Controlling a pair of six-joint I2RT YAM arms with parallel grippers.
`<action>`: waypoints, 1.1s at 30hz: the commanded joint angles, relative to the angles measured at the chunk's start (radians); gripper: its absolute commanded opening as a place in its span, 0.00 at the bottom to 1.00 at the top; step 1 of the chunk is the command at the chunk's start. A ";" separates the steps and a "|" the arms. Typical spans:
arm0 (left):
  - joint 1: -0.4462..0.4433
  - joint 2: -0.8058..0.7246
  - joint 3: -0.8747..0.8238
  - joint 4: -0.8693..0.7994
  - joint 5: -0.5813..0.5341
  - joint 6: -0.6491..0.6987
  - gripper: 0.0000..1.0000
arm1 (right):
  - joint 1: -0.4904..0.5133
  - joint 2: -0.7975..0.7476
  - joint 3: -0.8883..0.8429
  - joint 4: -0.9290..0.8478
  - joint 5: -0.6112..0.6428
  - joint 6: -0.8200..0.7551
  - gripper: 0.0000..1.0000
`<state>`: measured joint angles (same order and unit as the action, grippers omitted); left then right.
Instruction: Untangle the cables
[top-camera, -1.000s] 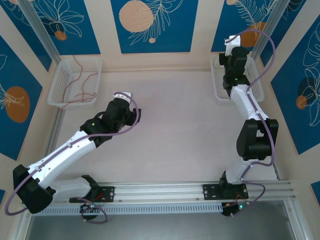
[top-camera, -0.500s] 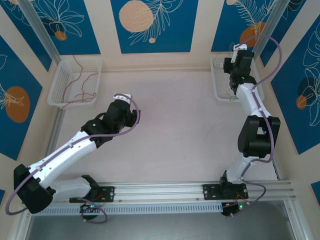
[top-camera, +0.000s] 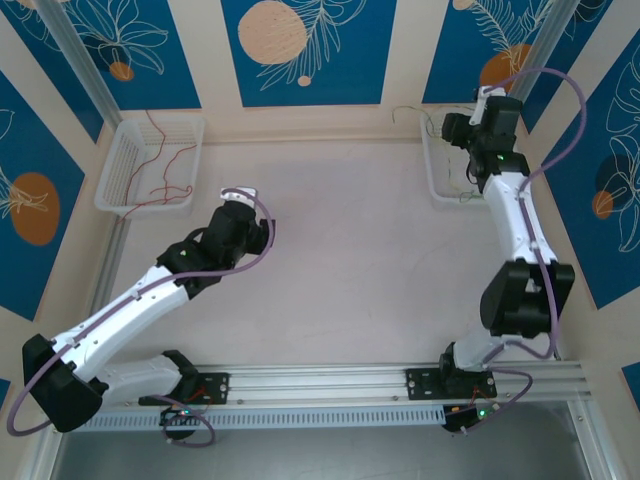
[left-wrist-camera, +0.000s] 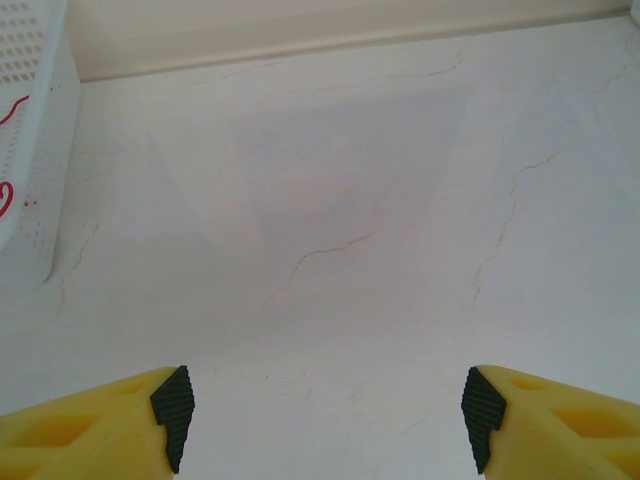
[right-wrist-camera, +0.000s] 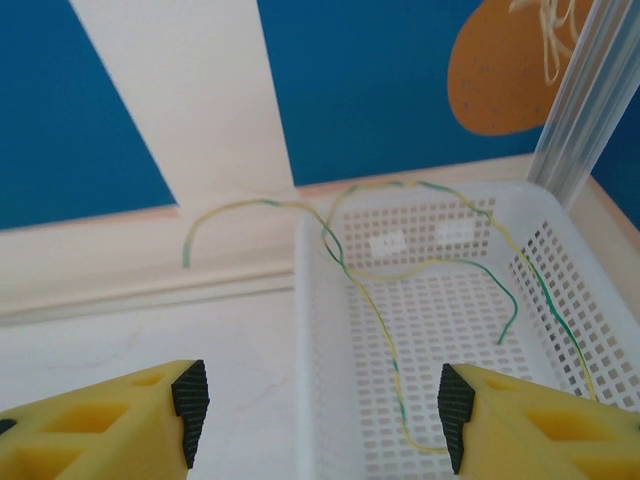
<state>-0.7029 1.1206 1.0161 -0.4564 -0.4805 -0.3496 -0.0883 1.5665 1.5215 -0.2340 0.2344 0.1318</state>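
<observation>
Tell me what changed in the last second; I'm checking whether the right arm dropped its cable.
The right gripper opened and moved slightly toward the near rail. A yellow-green cable now lies in the right basket, with one end over its rim. The left gripper stayed open and barely shifted. The red cables are unmoved in the left basket.

A pale, finely cracked counter (top-camera: 350, 230) carries a white mesh basket (top-camera: 112, 168) at far left and a second basket (top-camera: 431, 165) at far right. Blue wall panels (top-camera: 300, 60) with orange discs stand behind, and a metal rail (top-camera: 330, 380) runs along the near edge
</observation>
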 joint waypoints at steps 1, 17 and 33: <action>0.055 -0.016 0.018 -0.048 0.009 -0.016 0.74 | 0.004 -0.159 -0.099 0.087 -0.091 0.077 0.65; 0.217 0.045 0.079 -0.088 0.202 -0.032 0.74 | 0.123 0.312 0.311 -0.236 -0.318 0.238 0.64; 0.217 -0.061 0.020 -0.102 0.185 -0.035 0.75 | 0.122 0.922 0.994 -0.427 -0.251 0.391 0.68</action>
<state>-0.4927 1.0683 1.0546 -0.5556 -0.3031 -0.3687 0.0395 2.4645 2.4844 -0.6514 -0.0307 0.4740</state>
